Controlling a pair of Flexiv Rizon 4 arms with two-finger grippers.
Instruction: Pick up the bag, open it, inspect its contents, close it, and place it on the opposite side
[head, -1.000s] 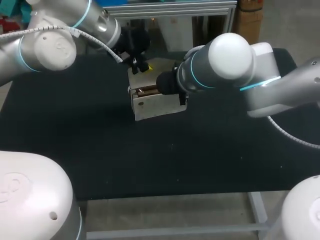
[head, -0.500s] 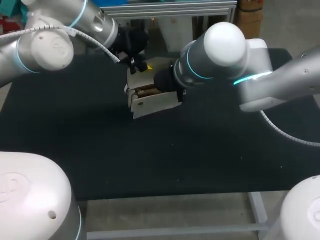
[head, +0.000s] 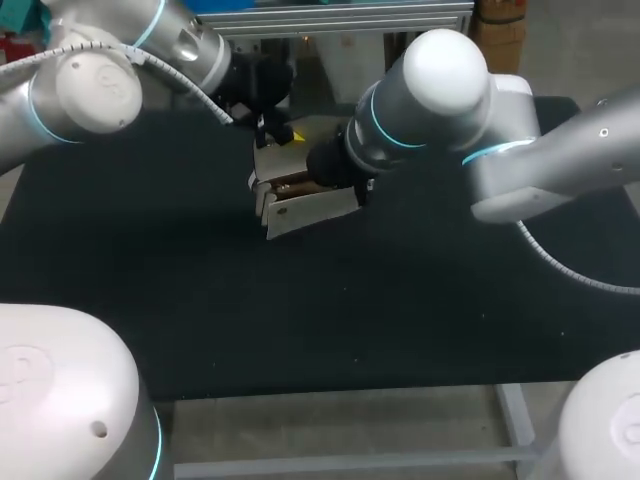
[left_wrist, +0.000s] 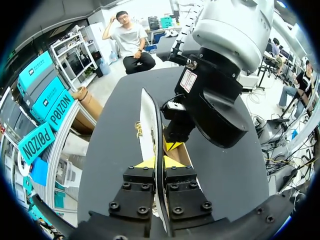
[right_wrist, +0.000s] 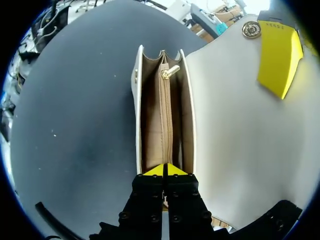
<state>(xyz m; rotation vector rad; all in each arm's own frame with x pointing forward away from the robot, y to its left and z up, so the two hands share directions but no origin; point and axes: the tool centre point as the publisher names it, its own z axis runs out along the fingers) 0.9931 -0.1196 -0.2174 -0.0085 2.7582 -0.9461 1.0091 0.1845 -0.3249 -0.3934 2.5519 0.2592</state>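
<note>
The cream handbag (head: 300, 205) is in the upper middle of the head view, on or just above the black desk (head: 200, 320); I cannot tell if its bottom touches the surface. Both arms meet at it.

The left tool (left_wrist: 159, 164) is closed on the flap (left_wrist: 148, 120). In the left wrist view the thin edge of the flap stands upright between its two fingers, which press it from both sides. The flap is lifted away from the body, so the mouth of the bag is open.

The right tool (right_wrist: 164, 170) is at the near end of the mouth with its yellow tips together. It seems to pinch the end wall of the bag, though the contact itself is hidden under the tips. Ahead of it, the right wrist view looks straight into the bag. There is a tan lining, a middle zip pocket (right_wrist: 164, 125) with a gold pull (right_wrist: 170, 72) at the far end, and a narrow compartment on each side. I see no loose item inside.

In my judgement the step in hand is the inspection, and the opening is done. The next move calls for opening the right tool in the mouth to spread it wider, with the flap still held up. Later, for the closing, the right tool must steady the body without standing in the way of the flap. Closing the bag and placing it on the opposite side are not yet done.
</note>
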